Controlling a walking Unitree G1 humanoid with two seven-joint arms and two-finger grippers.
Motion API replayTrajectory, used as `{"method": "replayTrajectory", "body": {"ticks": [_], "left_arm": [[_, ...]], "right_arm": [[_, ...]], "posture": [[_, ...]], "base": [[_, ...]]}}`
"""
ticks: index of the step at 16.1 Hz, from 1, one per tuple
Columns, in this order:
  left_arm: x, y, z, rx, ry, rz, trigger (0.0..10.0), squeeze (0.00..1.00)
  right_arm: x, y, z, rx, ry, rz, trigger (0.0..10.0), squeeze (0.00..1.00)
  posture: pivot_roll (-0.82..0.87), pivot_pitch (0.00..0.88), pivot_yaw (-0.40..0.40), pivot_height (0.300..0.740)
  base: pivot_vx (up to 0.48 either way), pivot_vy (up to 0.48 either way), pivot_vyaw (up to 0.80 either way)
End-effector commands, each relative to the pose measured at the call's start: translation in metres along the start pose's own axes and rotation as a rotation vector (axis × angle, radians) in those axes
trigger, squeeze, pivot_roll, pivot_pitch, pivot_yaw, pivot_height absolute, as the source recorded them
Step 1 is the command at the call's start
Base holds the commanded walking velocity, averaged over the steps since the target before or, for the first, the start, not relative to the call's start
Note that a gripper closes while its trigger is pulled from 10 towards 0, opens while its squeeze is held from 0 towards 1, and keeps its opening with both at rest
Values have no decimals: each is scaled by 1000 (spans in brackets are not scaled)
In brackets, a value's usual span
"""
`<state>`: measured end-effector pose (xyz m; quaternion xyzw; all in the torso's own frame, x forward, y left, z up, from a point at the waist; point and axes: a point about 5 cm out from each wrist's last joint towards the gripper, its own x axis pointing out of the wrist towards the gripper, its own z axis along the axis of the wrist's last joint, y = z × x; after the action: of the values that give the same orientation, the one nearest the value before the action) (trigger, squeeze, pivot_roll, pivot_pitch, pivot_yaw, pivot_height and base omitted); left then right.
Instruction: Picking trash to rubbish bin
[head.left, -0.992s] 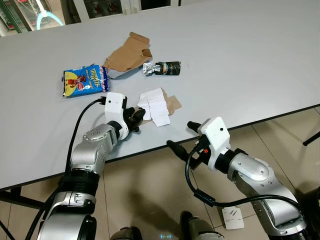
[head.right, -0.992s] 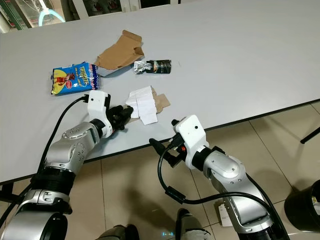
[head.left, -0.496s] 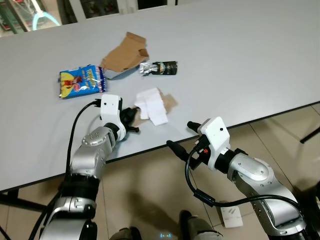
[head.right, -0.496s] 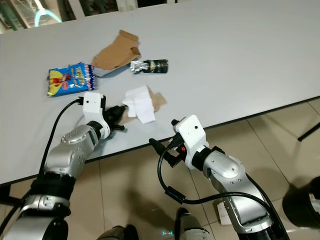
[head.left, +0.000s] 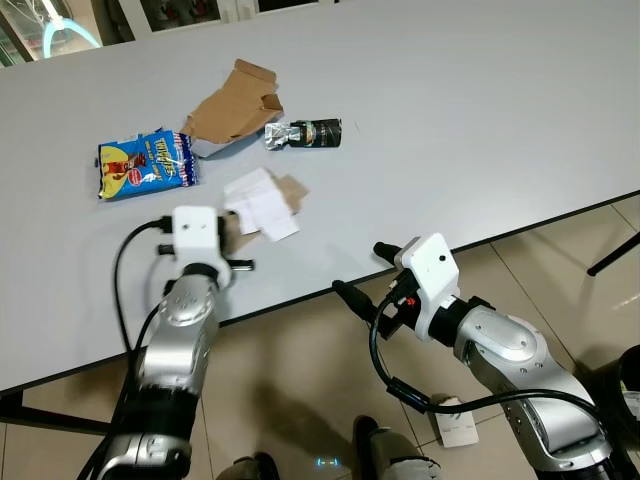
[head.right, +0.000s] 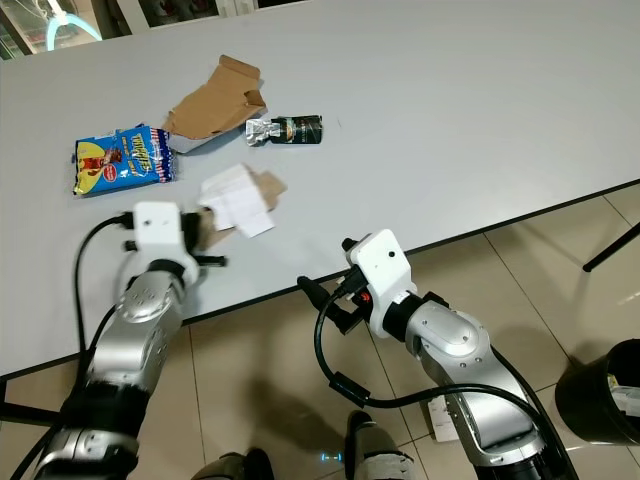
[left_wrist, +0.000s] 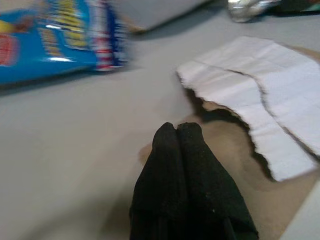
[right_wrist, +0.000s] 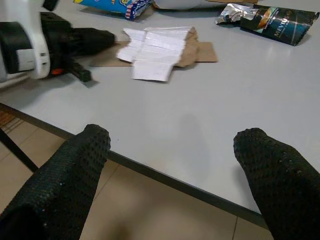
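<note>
1 shift — left gripper (left_wrist: 176, 131) now against brown paper (left_wrist: 235, 165), jaws closed

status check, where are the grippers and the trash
Left gripper shut, tips on the brown paper beside the white torn paper. Right gripper open, off the table edge. Blue snack bag, cardboard, dark sachet untouched.

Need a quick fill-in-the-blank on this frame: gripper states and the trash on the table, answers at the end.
1. The left gripper has its fingers pressed ____ over the brown paper.
2. The right gripper is ____, near the edge of the table.
3. The snack bag is mainly ____ in colour.
4. On the brown paper lies torn ____ paper.

Missing words: shut; open; blue; white
</note>
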<state>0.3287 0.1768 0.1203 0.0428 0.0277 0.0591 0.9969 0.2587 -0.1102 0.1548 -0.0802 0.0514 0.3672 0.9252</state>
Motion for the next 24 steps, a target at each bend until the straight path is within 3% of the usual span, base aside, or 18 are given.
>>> {"method": "replayTrajectory", "body": {"ticks": [1, 4, 7, 11, 12, 13, 14, 21, 24], "left_arm": [[-6, 14, -6, 50, -1, 94, 0, 0], [-11, 25, 19, 138, -167, 189, 0, 0], [-16, 21, 43, 177, -287, 191, 0, 0], [-17, 11, 51, 185, -297, 163, 0, 0], [-15, 10, 47, 183, -269, 158, 0, 941], [-15, 9, 41, 183, -235, 159, 627, 1000], [-14, 6, 35, 146, -207, 135, 10000, 1000], [-17, 3, 28, 138, -172, 107, 10000, 1000], [-20, 8, 32, 175, -197, 131, 10000, 1000]], "right_arm": [[1, 3, -2, -6, 6, 14, 10000, 0], [2, 3, -2, -6, 5, 15, 10000, 0], [3, 3, -2, -7, 5, 16, 10000, 0], [5, 3, -1, -8, 3, 15, 10000, 0], [6, 3, -1, -8, 2, 13, 10000, 0], [7, 2, -2, -7, 1, 10, 10000, 0], [8, 2, -2, -8, 0, 3, 10000, 0], [21, -14, 4, -26, -29, -61, 10000, 0], [29, -24, 6, -16, -51, -117, 10000, 0]], "posture": [[-226, 209, 39, 740], [-219, 209, 35, 740], [-214, 209, 32, 740], [-214, 209, 32, 740], [-214, 209, 32, 740], [-214, 209, 32, 740], [-204, 210, 30, 740], [-183, 210, 28, 740], [-154, 205, 29, 740]], "base": [[0, 0, 0], [0, 0, 0], [0, 0, 0], [0, 0, 0], [0, 0, 0], [0, 0, 0], [0, 0, 0], [0, 0, 0], [0, 0, 0]]}}
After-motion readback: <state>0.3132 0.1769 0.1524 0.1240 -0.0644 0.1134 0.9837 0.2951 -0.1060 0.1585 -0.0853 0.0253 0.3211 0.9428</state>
